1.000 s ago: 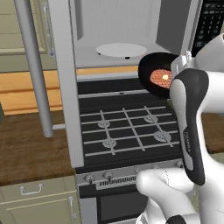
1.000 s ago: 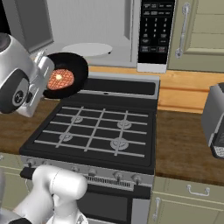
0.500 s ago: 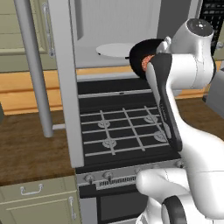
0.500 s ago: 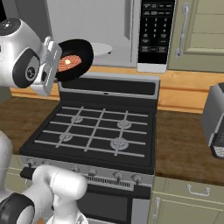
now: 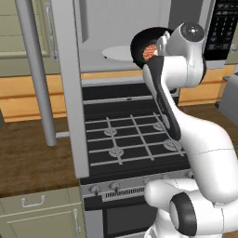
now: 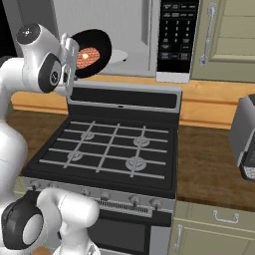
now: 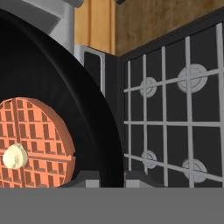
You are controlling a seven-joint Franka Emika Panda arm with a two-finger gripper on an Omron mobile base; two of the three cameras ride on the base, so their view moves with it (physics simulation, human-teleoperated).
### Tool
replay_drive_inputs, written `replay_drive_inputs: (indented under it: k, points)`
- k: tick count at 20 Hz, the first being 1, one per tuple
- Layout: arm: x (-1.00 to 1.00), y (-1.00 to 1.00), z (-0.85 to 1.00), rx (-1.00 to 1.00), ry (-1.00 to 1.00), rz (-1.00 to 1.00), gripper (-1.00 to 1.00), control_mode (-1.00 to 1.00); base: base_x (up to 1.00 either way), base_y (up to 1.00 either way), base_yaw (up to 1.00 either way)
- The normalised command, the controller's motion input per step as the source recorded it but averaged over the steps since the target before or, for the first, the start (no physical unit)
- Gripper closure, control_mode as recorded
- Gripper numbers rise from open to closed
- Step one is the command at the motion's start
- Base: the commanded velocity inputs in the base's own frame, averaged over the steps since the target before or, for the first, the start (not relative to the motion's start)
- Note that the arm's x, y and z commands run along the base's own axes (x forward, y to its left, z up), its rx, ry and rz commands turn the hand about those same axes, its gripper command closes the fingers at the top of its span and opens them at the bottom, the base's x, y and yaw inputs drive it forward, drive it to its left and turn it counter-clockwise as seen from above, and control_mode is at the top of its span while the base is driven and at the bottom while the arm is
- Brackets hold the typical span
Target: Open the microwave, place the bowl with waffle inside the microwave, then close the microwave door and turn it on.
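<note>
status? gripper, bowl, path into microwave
Gripper shut on bowl rim, bowl tilted steeply, waffle inside. Microwave door open, turntable bare. Bowl at the opening, nothing between.

The arm (image 5: 186,139) is built of glossy white, rounded shells. Its joints are marked by dark grey to black rings and bands: a round dark-rimmed disc (image 6: 22,229) is seen low on the body, and a long black strip (image 5: 162,100) runs along one link. A small circular grey cap (image 5: 192,30) sits on top of the upper joint. The hand (image 6: 69,62) is cased in pale grey-white with dark detailing. No cables or lettering can be made out.
</note>
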Motion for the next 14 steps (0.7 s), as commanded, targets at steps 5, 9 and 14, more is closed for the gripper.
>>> replay_drive_inputs:
  k: [5,9,14]
  points:
    - [0.42,0.00,0.20,0.01,0.00,0.03,1.00,-1.00,0.00,0.00,0.00]
    - [0.34,0.01,0.12,0.12,0.11,0.00,1.00,-1.00,0.00,0.00,0.00]
    - [0.60,0.00,0.00,0.07,0.00,-0.02,1.00,-1.00,0.00,0.00,0.00]
